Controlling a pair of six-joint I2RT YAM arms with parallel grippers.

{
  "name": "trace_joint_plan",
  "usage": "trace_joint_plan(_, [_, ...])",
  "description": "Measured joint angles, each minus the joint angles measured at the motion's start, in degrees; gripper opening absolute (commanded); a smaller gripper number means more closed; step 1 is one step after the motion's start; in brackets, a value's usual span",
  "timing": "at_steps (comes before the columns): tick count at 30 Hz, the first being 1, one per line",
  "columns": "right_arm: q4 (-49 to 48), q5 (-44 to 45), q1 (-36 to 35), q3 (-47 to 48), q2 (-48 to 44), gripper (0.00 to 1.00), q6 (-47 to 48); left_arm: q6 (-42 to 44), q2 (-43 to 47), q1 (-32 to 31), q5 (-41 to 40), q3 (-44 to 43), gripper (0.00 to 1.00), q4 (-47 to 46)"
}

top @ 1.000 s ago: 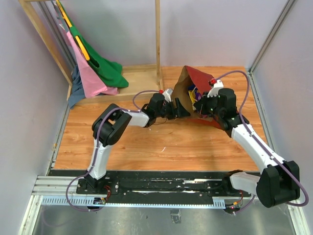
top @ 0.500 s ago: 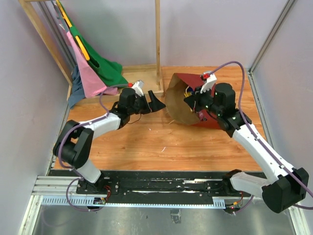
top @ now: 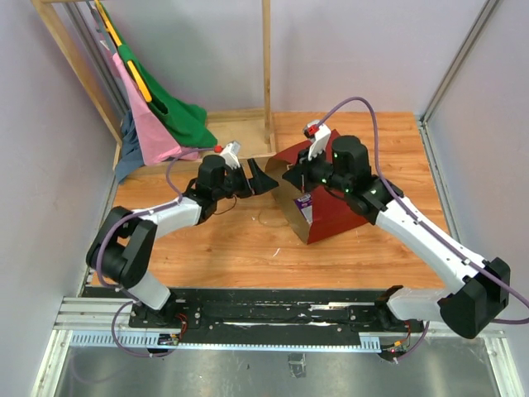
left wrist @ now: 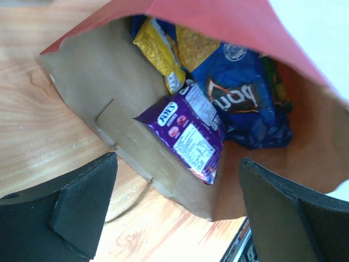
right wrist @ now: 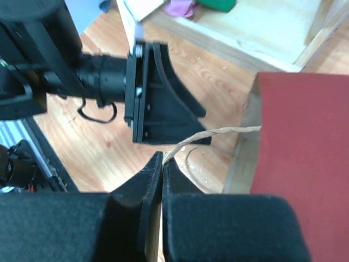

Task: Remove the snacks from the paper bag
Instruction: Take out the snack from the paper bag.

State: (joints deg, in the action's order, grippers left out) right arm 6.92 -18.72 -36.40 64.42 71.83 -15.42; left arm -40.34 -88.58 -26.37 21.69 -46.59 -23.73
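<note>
Top view: bag (top: 326, 217) tipped over at frame centre, mouth facing left. My left end effector (top: 263, 177) is just outside the mouth, spread wide. Right end effector (top: 291, 176) is at the bag's upper lip.

Left wrist: purple packet (left wrist: 188, 134) nearest the lip, Doritos (left wrist: 245, 103) behind it. Best go in low and straight, and pinch the purple edge.

Right wrist: right end effector pinched on the string handle (right wrist: 218, 135). It should hold the mouth up.

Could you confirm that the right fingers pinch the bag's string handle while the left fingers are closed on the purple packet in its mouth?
Not quite. The left wrist view shows the left fingers wide open, clear of the purple packet in the mouth of the paper bag. The right fingers do pinch the string handle.
</note>
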Motion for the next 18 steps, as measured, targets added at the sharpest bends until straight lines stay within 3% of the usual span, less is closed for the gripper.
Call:
trace_joint_plan(6, [2.4, 5.0, 0.2, 2.0, -1.5, 0.01, 3.6, -2.3, -5.3, -1.2, 1.3, 1.7, 0.92, -3.8])
trace_joint_plan(18, [3.5, 9.4, 3.8, -3.1, -4.4, 0.01, 3.7, -6.0, -13.5, -10.2, -0.4, 0.1, 0.86, -10.6])
